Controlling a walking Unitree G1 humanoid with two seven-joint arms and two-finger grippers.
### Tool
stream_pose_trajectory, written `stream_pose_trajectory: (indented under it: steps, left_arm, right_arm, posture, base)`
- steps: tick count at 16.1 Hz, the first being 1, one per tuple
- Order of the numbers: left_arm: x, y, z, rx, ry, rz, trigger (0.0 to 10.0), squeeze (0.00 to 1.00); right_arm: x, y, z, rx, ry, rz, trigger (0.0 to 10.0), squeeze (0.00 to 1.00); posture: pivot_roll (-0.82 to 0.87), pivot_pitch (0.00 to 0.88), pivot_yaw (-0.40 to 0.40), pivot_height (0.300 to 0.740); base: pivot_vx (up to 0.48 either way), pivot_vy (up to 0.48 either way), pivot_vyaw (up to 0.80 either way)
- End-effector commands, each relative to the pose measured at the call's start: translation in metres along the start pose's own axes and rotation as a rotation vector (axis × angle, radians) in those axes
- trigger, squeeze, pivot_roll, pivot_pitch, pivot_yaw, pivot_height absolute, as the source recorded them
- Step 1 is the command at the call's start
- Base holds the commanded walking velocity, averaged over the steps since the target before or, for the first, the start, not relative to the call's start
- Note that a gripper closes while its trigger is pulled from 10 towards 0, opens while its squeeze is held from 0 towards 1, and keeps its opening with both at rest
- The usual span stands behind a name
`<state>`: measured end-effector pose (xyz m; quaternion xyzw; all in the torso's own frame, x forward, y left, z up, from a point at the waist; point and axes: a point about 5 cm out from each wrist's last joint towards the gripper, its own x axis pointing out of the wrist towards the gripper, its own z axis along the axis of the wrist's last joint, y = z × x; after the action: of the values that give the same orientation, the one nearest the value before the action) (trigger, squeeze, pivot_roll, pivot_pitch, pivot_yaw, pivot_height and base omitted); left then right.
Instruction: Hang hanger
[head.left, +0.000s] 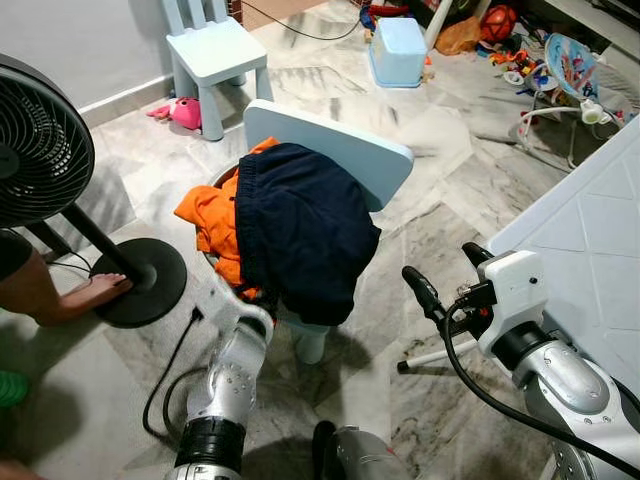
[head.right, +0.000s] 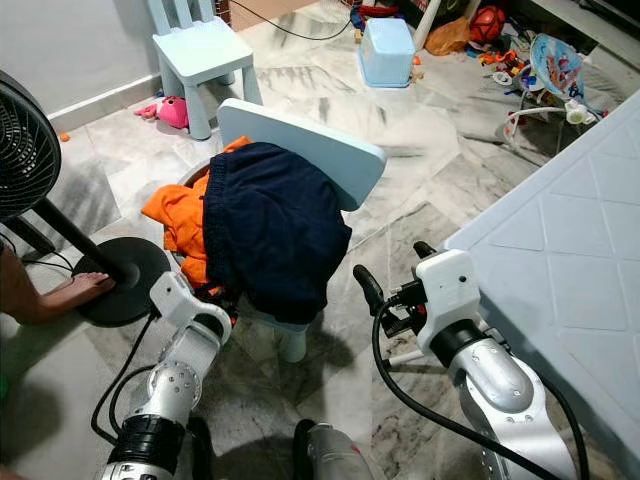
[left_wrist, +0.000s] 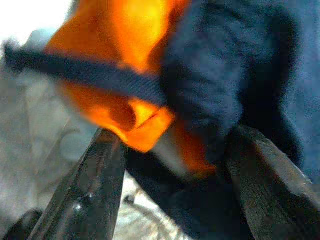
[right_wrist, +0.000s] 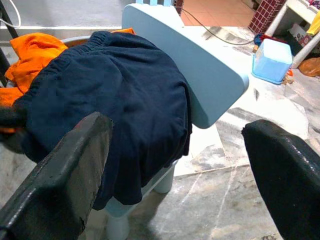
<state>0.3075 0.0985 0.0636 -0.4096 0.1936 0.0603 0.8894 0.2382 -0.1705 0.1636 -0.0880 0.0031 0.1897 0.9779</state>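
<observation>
My left gripper (left_wrist: 170, 165) reaches under clothes piled on a small blue chair (head.left: 345, 150).

Its fingers are spread, nosing orange cloth (head.left: 205, 215) under dark shorts (head.left: 300, 230); the right gripper (right_wrist: 175, 150) waits released. I can't spot the hanger; I'd part the fabric gently before closing.

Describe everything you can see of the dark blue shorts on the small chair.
The dark blue shorts look like soft, slightly fuzzy cloth with a gathered elastic waistband at the top. They lie draped over the seat of the pale blue chair, hanging down past its front edge, crumpled rather than folded. They overlap an orange garment on their left. The left gripper, fingers open, is pushed in at their lower left edge among both fabrics.
</observation>
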Motion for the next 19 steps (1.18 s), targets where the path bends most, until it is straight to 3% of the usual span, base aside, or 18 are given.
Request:
stream_pose_trajectory:
  steps: [1, 3, 5, 9, 12, 14, 15, 17, 18, 19]
  left_arm:
    - [-0.012, -0.019, -0.033, -0.024, 0.059, -0.042, 10.0, 0.0]
    - [-0.015, -0.023, -0.023, 0.039, 0.013, -0.065, 10.0, 0.0]
    - [-0.016, -0.024, -0.022, 0.017, 0.006, -0.064, 10.0, 0.0]
    - [-0.016, -0.019, -0.043, -0.019, 0.092, -0.026, 10.0, 0.0]
    - [-0.031, -0.013, -0.062, 0.079, 0.238, 0.008, 10.0, 0.0]
    - [-0.046, -0.015, -0.055, 0.113, 0.219, -0.023, 10.0, 0.0]
    - [-0.056, -0.02, -0.043, 0.203, 0.156, -0.08, 10.0, 0.0]
    - [-0.065, -0.026, -0.035, 0.299, 0.119, -0.161, 10.0, 0.0]
    - [-0.071, -0.029, -0.033, 0.309, 0.111, -0.212, 10.0, 0.59]
    - [-0.078, -0.032, -0.032, 0.356, 0.095, -0.282, 10.0, 1.0]
  right_arm:
    - [-0.003, -0.003, -0.005, -0.004, 0.021, -0.013, 10.0, 0.0]
    - [-0.002, -0.004, -0.005, -0.005, 0.019, -0.014, 10.0, 0.0]
    - [-0.001, -0.004, -0.005, -0.005, 0.018, -0.015, 10.0, 0.0]
    - [0.0, -0.004, -0.004, -0.011, 0.011, -0.012, 10.0, 0.0]
    - [-0.001, -0.009, -0.003, -0.023, 0.012, -0.02, 10.0, 0.0]
    - [0.0, -0.012, -0.004, -0.028, 0.013, -0.027, 10.0, 0.0]
    - [0.001, -0.013, -0.004, -0.029, 0.012, -0.029, 10.0, 0.0]
    - [0.003, -0.012, -0.005, -0.028, 0.01, -0.028, 10.0, 0.0]
    - [0.005, -0.011, -0.005, -0.027, 0.006, -0.024, 10.0, 0.0]
    - [0.008, -0.01, -0.006, -0.026, 0.001, -0.019, 10.0, 0.0]
  posture:
    - [-0.23, 0.261, -0.137, 0.74]
    - [-0.23, 0.262, -0.136, 0.74]
    - [-0.22, 0.262, -0.137, 0.74]
    - [-0.23, 0.26, -0.135, 0.74]
    - [-0.23, 0.258, -0.134, 0.74]
    - [-0.22, 0.258, -0.128, 0.74]
    - [-0.21, 0.256, -0.127, 0.74]
    - [-0.2, 0.252, -0.129, 0.74]
    - [-0.19, 0.247, -0.131, 0.74]
    - [-0.18, 0.245, -0.131, 0.74]
  base:
    - [0.0, 0.0, 0.0]
    - [0.0, 0.0, 0.0]
    - [0.0, 0.0, 0.0]
    - [0.0, 0.0, 0.0]
    - [0.0, 0.0, 0.0]
    - [0.0, 0.0, 0.0]
    - [0.0, 0.0, 0.0]
    - [0.0, 0.0, 0.0]
    - [0.0, 0.0, 0.0]
    - [0.0, 0.0, 0.0]
